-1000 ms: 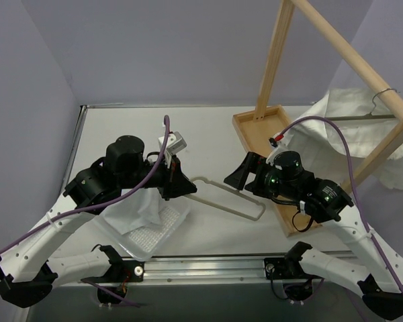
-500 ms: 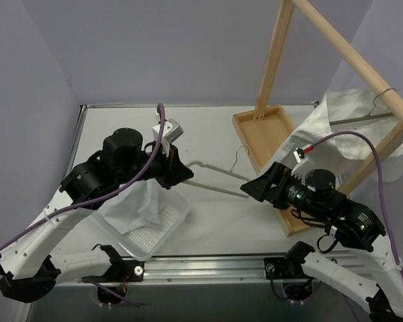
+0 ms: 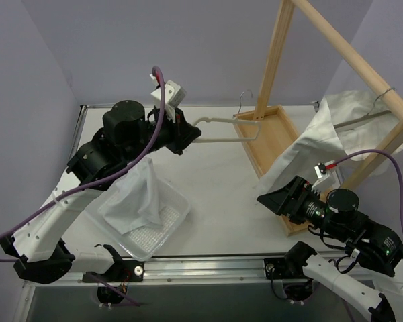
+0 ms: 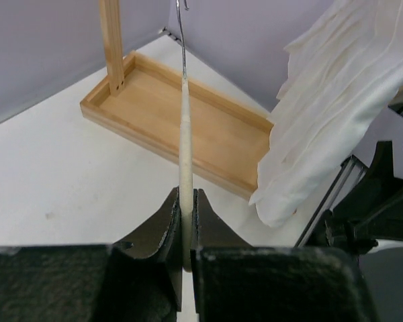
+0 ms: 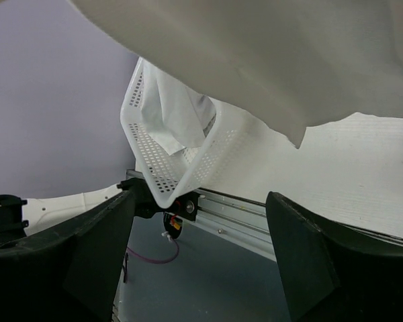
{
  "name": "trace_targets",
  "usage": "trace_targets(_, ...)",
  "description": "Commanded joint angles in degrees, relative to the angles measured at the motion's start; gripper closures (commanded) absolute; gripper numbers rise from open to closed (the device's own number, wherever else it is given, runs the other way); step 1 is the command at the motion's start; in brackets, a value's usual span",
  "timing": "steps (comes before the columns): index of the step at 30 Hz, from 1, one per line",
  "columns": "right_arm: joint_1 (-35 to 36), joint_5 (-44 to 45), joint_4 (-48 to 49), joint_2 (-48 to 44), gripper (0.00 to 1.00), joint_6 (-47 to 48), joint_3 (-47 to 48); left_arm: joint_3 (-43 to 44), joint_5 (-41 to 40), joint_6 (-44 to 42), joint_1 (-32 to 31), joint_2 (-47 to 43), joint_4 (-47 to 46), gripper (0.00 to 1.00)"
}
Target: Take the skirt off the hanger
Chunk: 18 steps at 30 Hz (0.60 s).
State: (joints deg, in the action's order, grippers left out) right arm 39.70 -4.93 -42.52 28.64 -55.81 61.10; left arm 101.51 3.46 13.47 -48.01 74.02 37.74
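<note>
The white skirt (image 3: 133,200) lies crumpled in the white basket (image 3: 181,209) at the front left, free of any hanger; the right wrist view shows it through the basket's wall (image 5: 178,114). My left gripper (image 3: 191,132) is raised over the back of the table, shut on the end of a bare cream hanger (image 3: 218,119) that points at the wooden rack. In the left wrist view the hanger's bar (image 4: 185,121) runs straight out from between my pinching jaws (image 4: 186,194). Low at the front right, my right gripper (image 3: 272,199) is open and holds nothing (image 5: 200,196).
A wooden rack (image 3: 275,47) with a tray base (image 3: 269,134) stands at the back right. Another white garment (image 3: 346,124) hangs from it on a wire-hooked hanger, drooping over my right arm (image 5: 269,54). The perforated basket (image 5: 148,168) sits by the front rail.
My left arm has lifted the bare hanger higher and carried it back toward the rack. The right arm has drawn away toward the front right, its jaws a little narrower.
</note>
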Motion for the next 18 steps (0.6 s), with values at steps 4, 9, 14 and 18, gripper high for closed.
trace_targets(4,-0.33,2.9,-3.71,-1.13,0.26,-2.02,1.91,10.44,2.59,1.55,-0.15,9.53,-16.99,0.98)
trace_targets(9,-0.42,3.43,-4.85,-1.05,0.26,-2.55,2.62,18.71,6.37,4.36,-0.42,16.94,-21.98,0.98)
trace_targets(14,-0.5,3.61,-4.94,-1.05,0.26,-2.9,2.53,23.45,8.14,7.09,-0.42,22.21,-26.4,0.98)
trace_targets(18,-0.5,3.44,-5.29,-0.34,0.26,-2.73,2.88,28.56,8.84,7.88,-0.86,26.0,-25.87,0.98)
